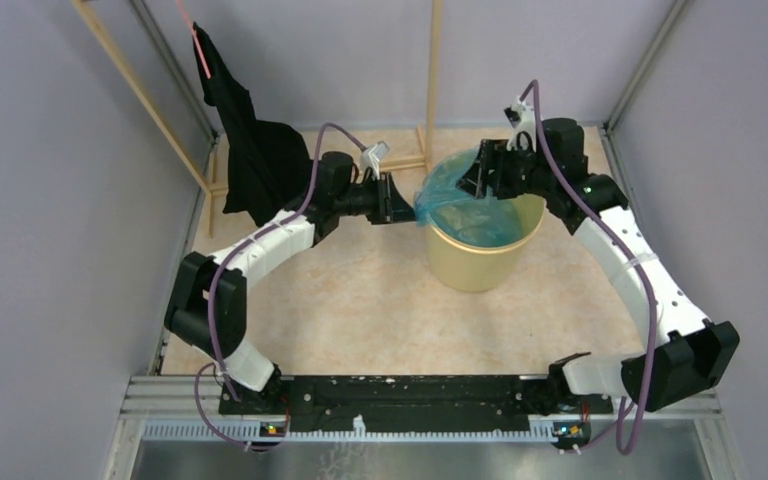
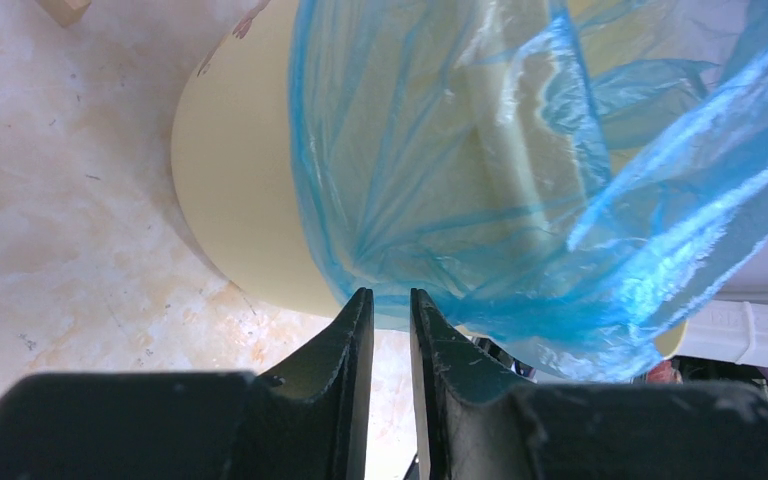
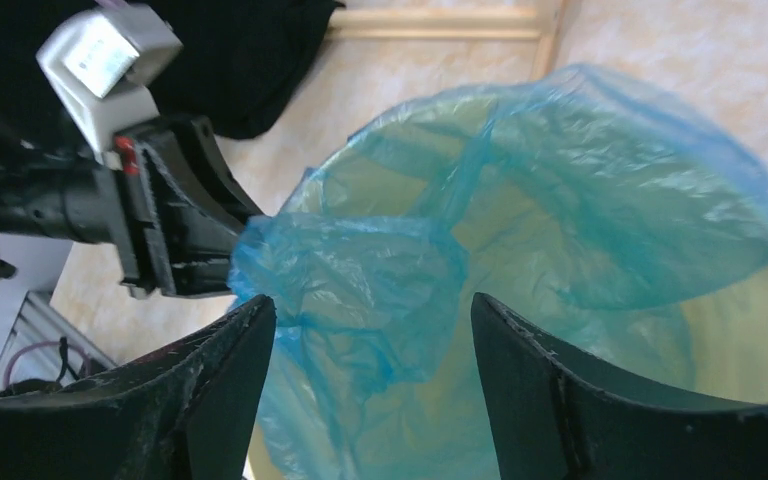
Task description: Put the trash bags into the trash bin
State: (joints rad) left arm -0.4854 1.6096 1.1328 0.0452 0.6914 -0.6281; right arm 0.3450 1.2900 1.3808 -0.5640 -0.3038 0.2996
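The yellow trash bin [image 1: 480,262] stands at the middle back of the table. The light-blue trash bag [image 1: 460,205] lies spread over its mouth and partly inside, with one corner pulled out past the left rim. My left gripper [image 1: 400,200] sits at that rim. In the left wrist view its jaws [image 2: 390,293] are nearly together but not closed on the bag's [image 2: 520,200] edge at the tips, beside the bin wall [image 2: 240,180]. My right gripper [image 1: 485,175] is wide open over the bin's far side. In the right wrist view it [image 3: 372,300] hovers above the bag [image 3: 560,190], holding nothing.
A black cloth [image 1: 250,150] hangs from a wooden frame [image 1: 432,80] at the back left, close behind the left arm. Grey walls close in the table on three sides. The left gripper [image 3: 185,215] also shows in the right wrist view.
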